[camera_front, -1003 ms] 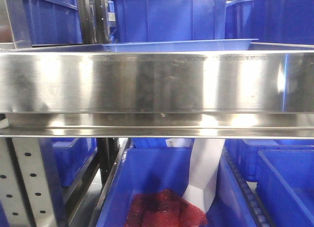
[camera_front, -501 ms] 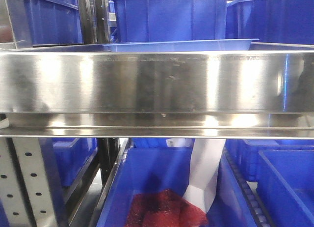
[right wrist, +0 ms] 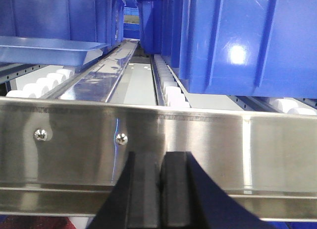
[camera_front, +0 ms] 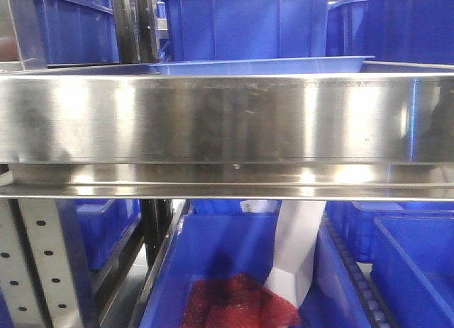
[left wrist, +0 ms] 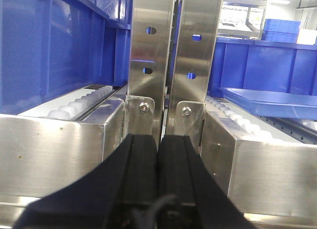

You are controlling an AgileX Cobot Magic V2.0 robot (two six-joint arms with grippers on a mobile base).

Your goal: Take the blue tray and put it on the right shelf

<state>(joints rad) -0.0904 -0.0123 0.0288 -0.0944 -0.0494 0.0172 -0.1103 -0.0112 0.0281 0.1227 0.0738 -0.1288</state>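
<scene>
Front-facing view shows the wide shallow light-blue plastic tray [camera_front: 262,65] as a thin strip of rim just above the broad reflective front lip of the stainless steel shelf [camera_front: 227,118], so it sits on that shelf level, behind the lip. In the left wrist view the same tray [left wrist: 270,101] lies on a row of white rollers [left wrist: 242,124] to the right of two perforated steel uprights [left wrist: 171,55], with its near corner pointing toward the camera. In the right wrist view it [right wrist: 49,49] sits at upper left, on white rollers [right wrist: 37,83] beside a shiny steel divider rail [right wrist: 106,73].

Neither gripper touches the tray. The left gripper [left wrist: 158,154] has its black fingers [left wrist: 136,164] pressed together with no gap and nothing between them, in front of the shelf lip and in line with the uprights. The right gripper [right wrist: 161,182] has its black fingers [right wrist: 176,184] nearly together, with only a thin slit showing and nothing held, close in front of the steel lip [right wrist: 198,144].

Deep dark-blue storage bins [camera_front: 245,23] stand behind the tray on the same level, and another [right wrist: 247,40] fills the right side of the right wrist view. Below the shelf, an open blue bin [camera_front: 234,271] holds red mesh material [camera_front: 237,303] and a white sheet [camera_front: 294,250] leaning against its right wall.
</scene>
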